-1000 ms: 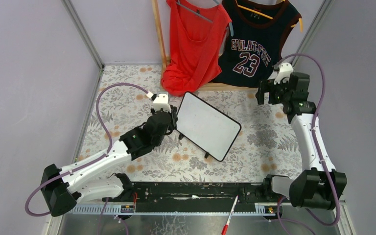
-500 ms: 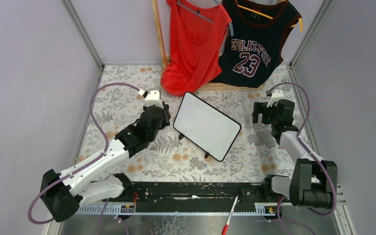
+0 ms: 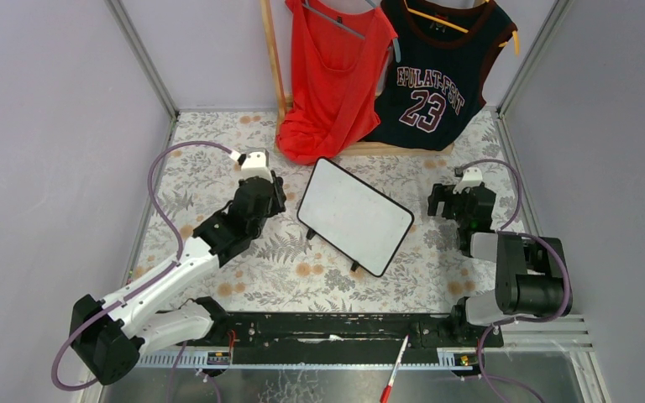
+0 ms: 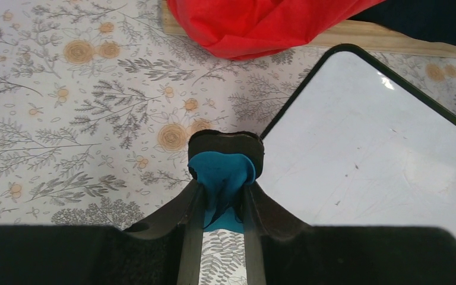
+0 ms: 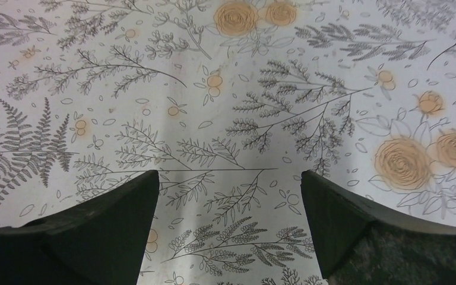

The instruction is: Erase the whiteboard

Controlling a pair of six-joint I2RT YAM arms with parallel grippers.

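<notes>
The whiteboard (image 3: 355, 216) lies tilted at the table's middle, white with a thin black frame, and I see no red marks on it. It also fills the right of the left wrist view (image 4: 380, 142). My left gripper (image 3: 270, 200) sits just left of the board's left corner, shut on a blue eraser with a black pad (image 4: 224, 166). In the left wrist view the gripper (image 4: 223, 196) holds the eraser over the cloth beside the board's edge. My right gripper (image 3: 447, 200) is open and empty, right of the board; its wrist view (image 5: 228, 196) shows only the flowered cloth.
A red top (image 3: 336, 75) and a dark number 23 jersey (image 3: 437, 75) hang from a wooden rack at the back. The red cloth's hem (image 4: 261, 29) lies just beyond the board. A red marker (image 3: 395, 369) lies by the near rail. Grey walls close both sides.
My left gripper has pulled back left, off the board's edge, with the eraser. My right arm has folded down and drawn in toward its base, the gripper now lower, right of the board.
</notes>
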